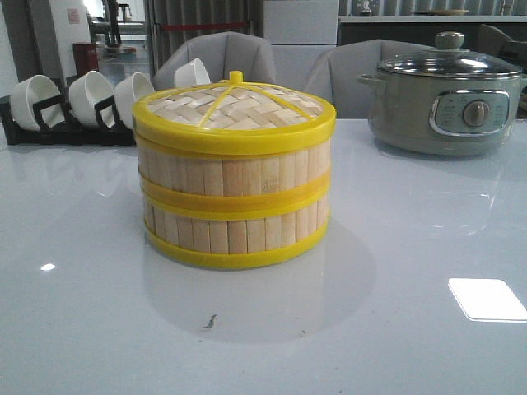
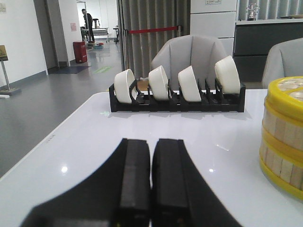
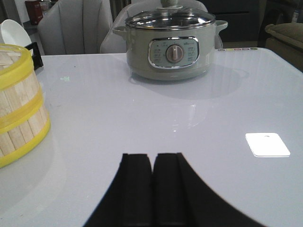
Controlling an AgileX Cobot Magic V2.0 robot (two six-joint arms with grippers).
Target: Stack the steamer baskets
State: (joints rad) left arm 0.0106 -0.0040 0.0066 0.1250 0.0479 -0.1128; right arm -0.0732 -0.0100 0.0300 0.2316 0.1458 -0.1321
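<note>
- Steamer baskets [image 1: 235, 202]: two, one stacked on the other, centre of the front view on the white counter [image 1: 412, 247]; round axis upright, slats vertical; woven lid [image 1: 235, 111] on top hides the interiors
- Both wrist views: stack cut off at the frame edge, only part of the side shown
- Left end effector [image 2: 150, 179]: fingers pressed together, empty, over bare counter
- Right end effector [image 3: 152, 184]: fingers pressed together, empty
- Electric pot [image 1: 445, 99]: upper right, partly cropped
- Bowl rack [image 1: 58, 111]: upper left, partly behind the stack
</note>
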